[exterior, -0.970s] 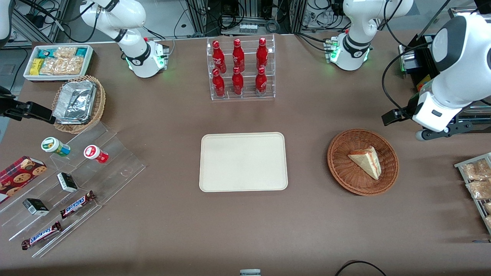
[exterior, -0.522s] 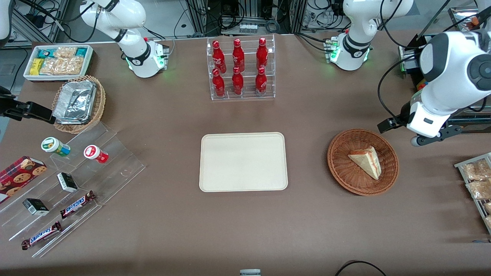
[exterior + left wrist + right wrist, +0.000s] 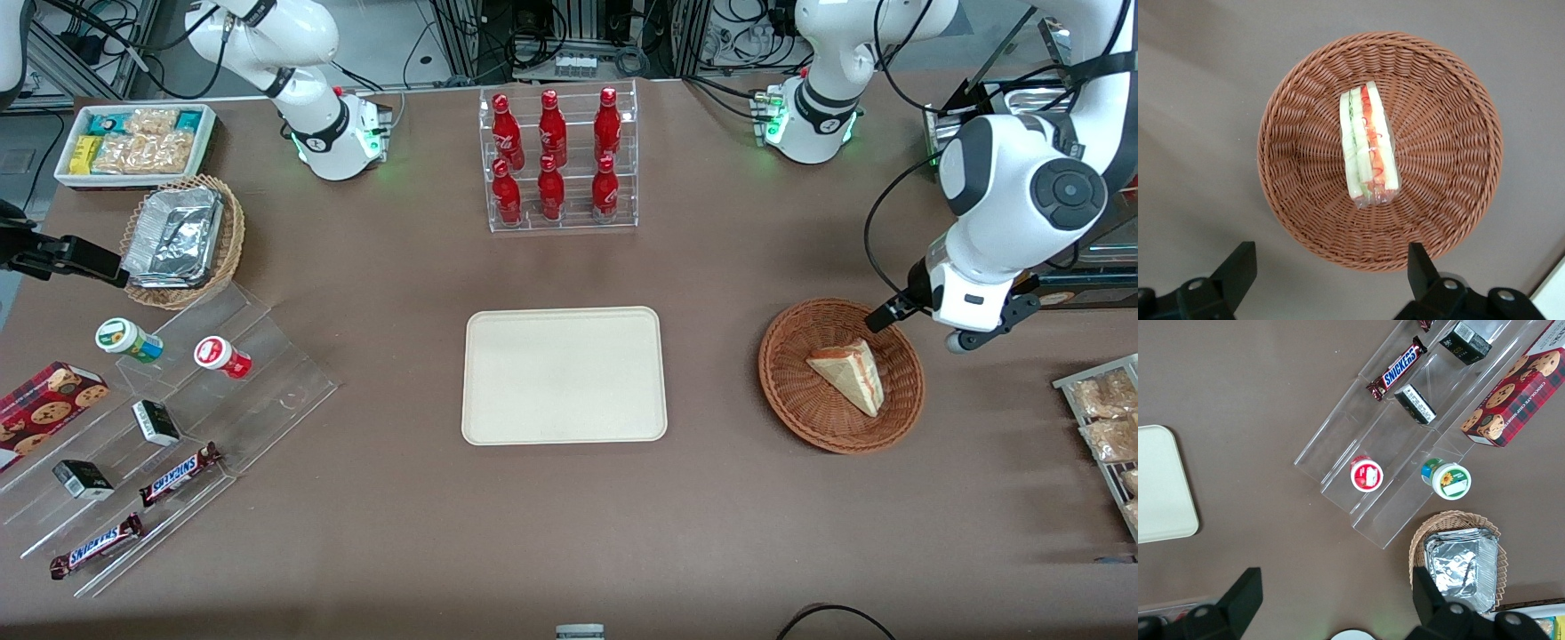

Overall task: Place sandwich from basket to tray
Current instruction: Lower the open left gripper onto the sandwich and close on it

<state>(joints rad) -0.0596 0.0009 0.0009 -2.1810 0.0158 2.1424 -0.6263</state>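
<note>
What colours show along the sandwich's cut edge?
Red, orange and green between pale bread on the sandwich, clearest in the left wrist view.

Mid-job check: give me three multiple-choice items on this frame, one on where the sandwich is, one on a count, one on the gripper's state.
1. Where is the sandwich?
A. On the tray
B. In the basket
C. On the bare table

2. How many red bottles stand in the clear rack?
A. Four
B. Six
C. Eight

3. What is the state of the gripper?
A. Open, holding nothing
B. Shut on the sandwich
C. Shut on the basket's rim

Answers:
1. B: the wedge lies inside the basket, while the tray is bare.
2. B: two rows of three.
3. A: its fingers stand apart above the basket, as the left wrist view shows.
</note>
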